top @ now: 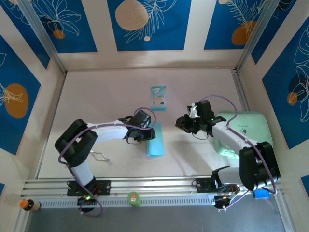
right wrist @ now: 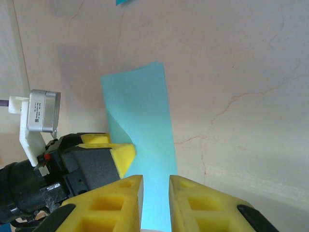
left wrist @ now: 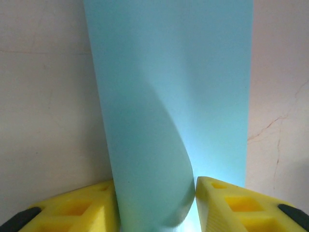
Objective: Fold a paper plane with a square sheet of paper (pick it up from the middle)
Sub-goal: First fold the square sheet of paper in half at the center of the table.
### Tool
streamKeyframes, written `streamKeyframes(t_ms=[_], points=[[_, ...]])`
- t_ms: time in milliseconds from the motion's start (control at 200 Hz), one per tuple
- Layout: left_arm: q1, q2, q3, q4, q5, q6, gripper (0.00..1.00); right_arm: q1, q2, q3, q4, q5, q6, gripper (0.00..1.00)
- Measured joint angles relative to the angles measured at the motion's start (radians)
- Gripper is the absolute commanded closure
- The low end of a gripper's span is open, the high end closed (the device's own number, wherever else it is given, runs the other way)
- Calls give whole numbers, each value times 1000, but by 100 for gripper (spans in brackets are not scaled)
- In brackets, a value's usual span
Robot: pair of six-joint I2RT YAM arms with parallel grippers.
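Lying folded on the table [top: 111, 92], long axis pointing away from its near edge, the square sheet of paper [top: 155, 140] is met at its left edge by the left gripper [top: 145, 133], a curled flap between its jaws, whether gripped cannot be told; the right gripper [top: 183, 124], narrowly parted and empty, is held well apart.

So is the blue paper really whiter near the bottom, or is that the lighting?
Likely glare. Left wrist view: the square sheet of paper bleaches to a pale glow by the left claw, with a soft shadow along its curled flap. Right wrist view: similar bleaching at the right claw. Top view: its colour looks even.
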State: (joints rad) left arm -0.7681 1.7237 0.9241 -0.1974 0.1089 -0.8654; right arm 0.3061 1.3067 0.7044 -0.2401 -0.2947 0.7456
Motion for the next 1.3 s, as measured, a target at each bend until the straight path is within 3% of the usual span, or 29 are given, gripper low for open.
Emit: streamKeyframes(t_ms=[295,730,1090,1300], points=[[-1,8,18,-43,-36,10,64,0,3,0,0,0,4,78],[-3,19,47,-89,-72,15,55,6,20,0,4,0,7,78],[-5,26,61,-119,-92,38,65,15,29,0,5,0,7,78],[-5,26,59,-117,-95,41,62,15,33,0,7,0,7,78]])
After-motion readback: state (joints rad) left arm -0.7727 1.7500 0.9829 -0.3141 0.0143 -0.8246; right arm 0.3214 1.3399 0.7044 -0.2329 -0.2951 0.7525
